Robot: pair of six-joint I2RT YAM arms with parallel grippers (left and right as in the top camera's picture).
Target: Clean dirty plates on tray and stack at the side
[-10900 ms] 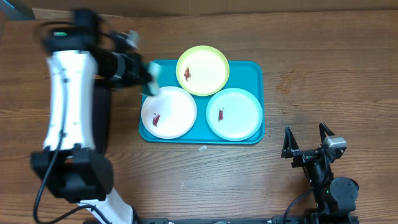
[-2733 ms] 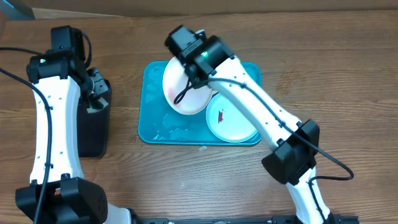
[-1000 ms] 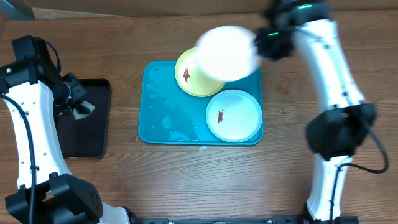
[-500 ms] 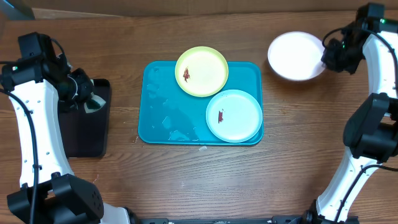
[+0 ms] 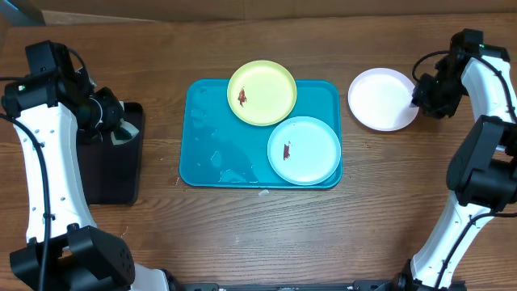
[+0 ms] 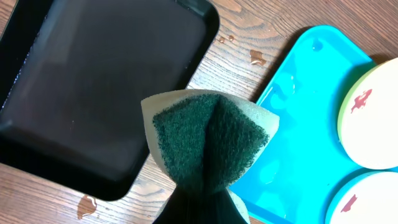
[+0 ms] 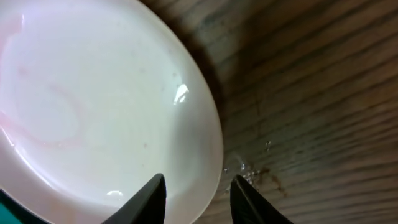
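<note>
The teal tray holds a yellow-green plate and a light teal plate, each with a dark red smear. A white plate, wiped clean, lies on the wood to the right of the tray. My right gripper is at that plate's right edge. In the right wrist view its jaws stand apart, straddling the rim of the white plate. My left gripper is shut on a folded green sponge above the inner edge of the black tray.
The black tray sits left of the teal tray. Water drops lie on the teal tray's bare left half and on the wood between the trays. A small white scrap lies in front of the teal tray.
The right arm carried the white plate from over the tray to the table on the right, set it down and opened its jaws. The left arm with the sponge moved from over the teal tray to over the black tray.
</note>
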